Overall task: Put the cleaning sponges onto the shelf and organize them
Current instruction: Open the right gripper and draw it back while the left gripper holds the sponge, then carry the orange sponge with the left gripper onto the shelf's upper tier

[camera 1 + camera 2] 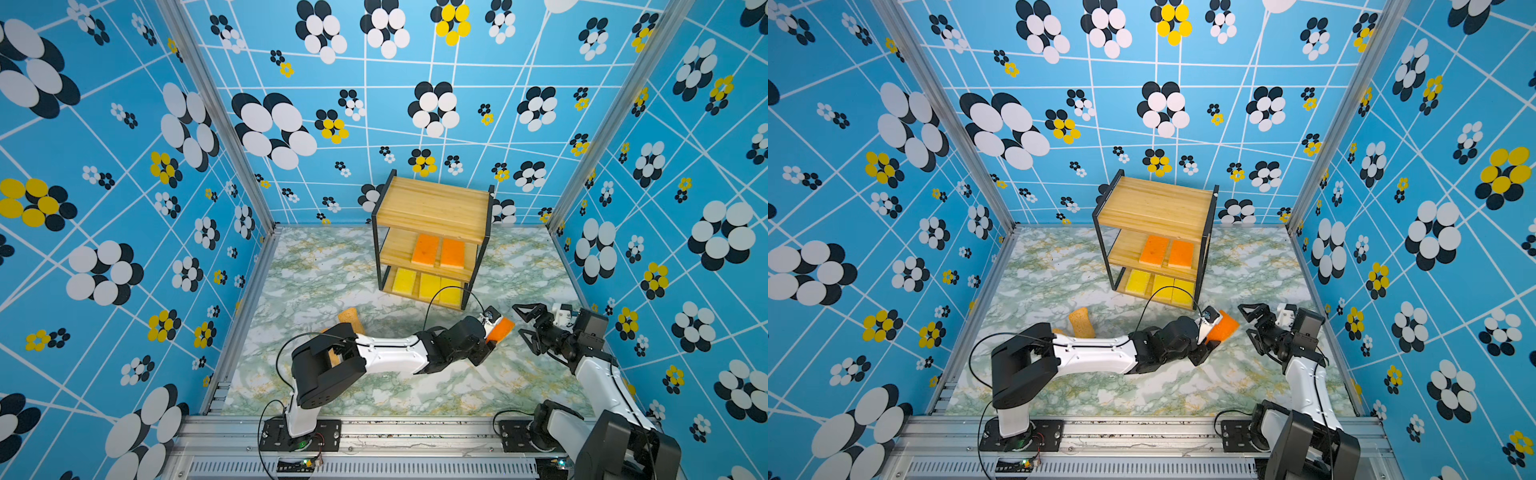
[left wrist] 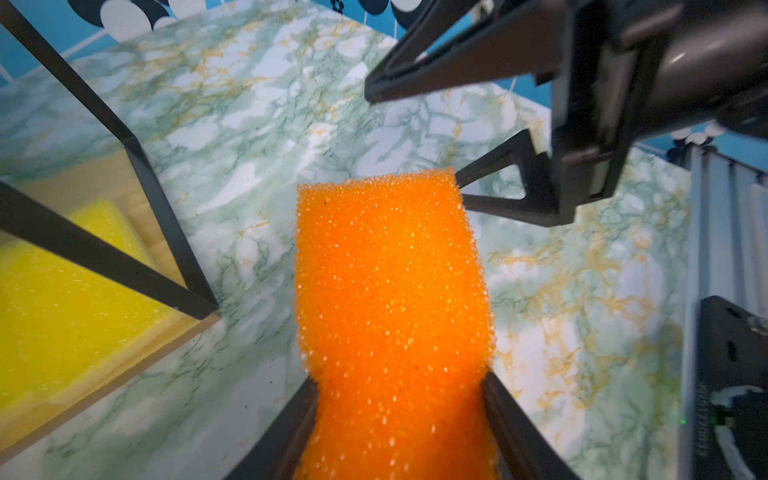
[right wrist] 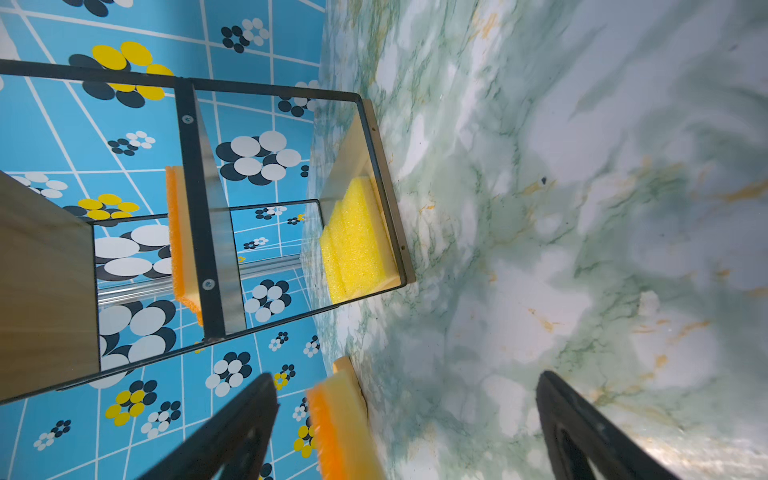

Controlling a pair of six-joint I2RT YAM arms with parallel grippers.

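My left gripper (image 1: 494,332) is shut on one end of an orange sponge (image 1: 503,327), squeezing it narrow between the jaws (image 2: 399,378). The sponge's free end points at my right gripper (image 1: 519,320), which stands open just beyond it, not touching. In the right wrist view that sponge (image 3: 336,424) shows edge-on ahead of the spread fingers (image 3: 232,428). On the shelf (image 1: 432,203), two orange sponges (image 1: 438,251) lie on the middle board and three yellow ones (image 1: 428,286) on the bottom board. A tan sponge (image 1: 351,319) lies on the table behind my left arm.
The top board of the shelf (image 1: 1158,203) is bare. The shelf's black corner post (image 2: 166,216) stands close beside the held sponge. Blue patterned walls (image 1: 124,208) close in three sides, and a metal rail (image 1: 374,432) runs along the front.
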